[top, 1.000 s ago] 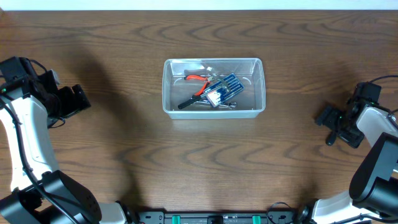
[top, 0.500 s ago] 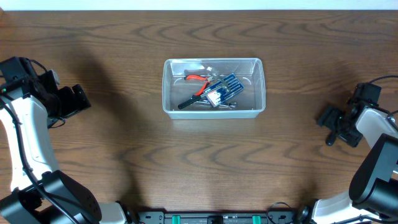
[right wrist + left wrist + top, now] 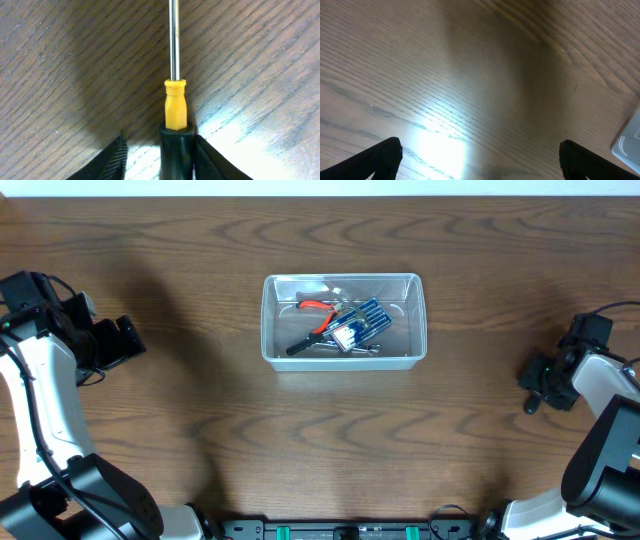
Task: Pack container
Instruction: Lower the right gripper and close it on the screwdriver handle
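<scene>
The clear container (image 3: 421, 320) is sitting at the middle of the tabletop (image 3: 200, 430), nearer the far edge, long side running left to right. It is holding red-handled pliers (image 3: 316, 306), a blue case of screwdrivers (image 3: 362, 322) lying tilted over them, and a black-handled tool (image 3: 298, 346). The left hand (image 3: 125, 340) is hovering well apart at the left side, spread wide and holding nothing; its wrist view is showing bare wood between the fingertips (image 3: 385, 152) and a corner of the container at the right edge. The right hand (image 3: 535, 380) is sitting low at the right side, partly open around a screwdriver (image 3: 175, 105) with a yellow collar and a black handle. One finger (image 3: 207, 155) is lying against the handle, while wood is showing between the handle and the other.
</scene>
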Action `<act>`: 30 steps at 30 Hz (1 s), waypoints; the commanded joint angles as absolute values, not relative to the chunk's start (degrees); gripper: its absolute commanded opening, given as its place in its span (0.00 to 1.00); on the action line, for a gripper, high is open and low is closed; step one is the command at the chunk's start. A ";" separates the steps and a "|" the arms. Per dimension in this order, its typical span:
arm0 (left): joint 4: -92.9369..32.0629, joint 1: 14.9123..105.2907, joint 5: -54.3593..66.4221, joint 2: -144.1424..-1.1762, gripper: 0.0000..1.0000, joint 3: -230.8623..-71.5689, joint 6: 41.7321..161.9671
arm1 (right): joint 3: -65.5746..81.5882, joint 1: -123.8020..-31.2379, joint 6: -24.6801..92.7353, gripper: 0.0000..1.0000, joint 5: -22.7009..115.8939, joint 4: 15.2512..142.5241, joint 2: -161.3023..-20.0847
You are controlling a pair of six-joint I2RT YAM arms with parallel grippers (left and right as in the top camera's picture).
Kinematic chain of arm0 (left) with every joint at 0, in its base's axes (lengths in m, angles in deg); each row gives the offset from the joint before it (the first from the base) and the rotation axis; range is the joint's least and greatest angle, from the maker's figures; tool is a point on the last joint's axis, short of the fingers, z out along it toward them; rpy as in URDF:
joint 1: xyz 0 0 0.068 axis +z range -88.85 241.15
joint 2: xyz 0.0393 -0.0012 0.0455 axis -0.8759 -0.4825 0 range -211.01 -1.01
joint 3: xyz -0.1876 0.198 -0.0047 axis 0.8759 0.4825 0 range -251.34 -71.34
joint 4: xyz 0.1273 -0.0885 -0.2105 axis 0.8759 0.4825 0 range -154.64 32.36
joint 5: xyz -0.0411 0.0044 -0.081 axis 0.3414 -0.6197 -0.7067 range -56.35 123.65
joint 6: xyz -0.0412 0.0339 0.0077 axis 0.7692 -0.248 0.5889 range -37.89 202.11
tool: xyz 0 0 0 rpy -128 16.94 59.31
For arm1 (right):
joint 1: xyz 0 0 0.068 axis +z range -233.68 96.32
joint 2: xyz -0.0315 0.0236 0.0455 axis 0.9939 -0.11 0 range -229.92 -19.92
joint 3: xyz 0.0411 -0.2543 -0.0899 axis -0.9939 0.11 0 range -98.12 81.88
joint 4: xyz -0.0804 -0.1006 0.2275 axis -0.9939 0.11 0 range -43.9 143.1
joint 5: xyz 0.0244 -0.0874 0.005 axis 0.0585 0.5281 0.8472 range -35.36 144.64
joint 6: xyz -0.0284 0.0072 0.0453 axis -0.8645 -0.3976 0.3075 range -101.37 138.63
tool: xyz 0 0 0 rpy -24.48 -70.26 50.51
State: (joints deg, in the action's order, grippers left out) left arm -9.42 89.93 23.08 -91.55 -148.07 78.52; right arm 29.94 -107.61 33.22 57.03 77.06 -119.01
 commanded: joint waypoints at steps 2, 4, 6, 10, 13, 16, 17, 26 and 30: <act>-9.22 89.95 22.69 -91.58 0.98 -148.05 78.78 | 31.67 -108.09 33.37 0.36 57.84 77.65 -119.69; -9.22 89.95 22.69 -91.58 0.98 -148.05 78.78 | 31.67 -108.09 33.37 0.35 57.84 77.65 -119.69; -9.22 89.95 22.69 -91.58 0.98 -148.05 78.78 | 31.67 -108.09 33.37 0.33 57.84 77.63 -119.69; -9.22 89.95 22.69 -91.58 0.98 -148.05 78.78 | 31.67 -108.09 33.37 0.30 57.84 77.63 -119.69; -9.25 89.95 22.69 -91.58 0.98 -148.05 78.78 | 31.67 -108.09 33.37 0.25 57.84 77.63 -119.69; -9.22 89.95 22.69 -91.58 0.98 -148.05 78.78 | 31.67 -108.09 33.37 0.22 57.84 77.59 -119.69; -9.22 89.95 22.69 -91.58 0.99 -148.05 78.76 | 31.67 -108.09 33.37 0.22 57.84 77.59 -119.69; -9.27 89.95 22.69 -91.58 0.98 -148.05 78.78 | 31.56 -108.09 33.35 0.01 56.55 77.70 -119.66; -9.27 89.95 22.69 -91.58 0.98 -148.05 78.80 | 28.41 -107.76 33.35 0.01 53.40 83.01 -119.66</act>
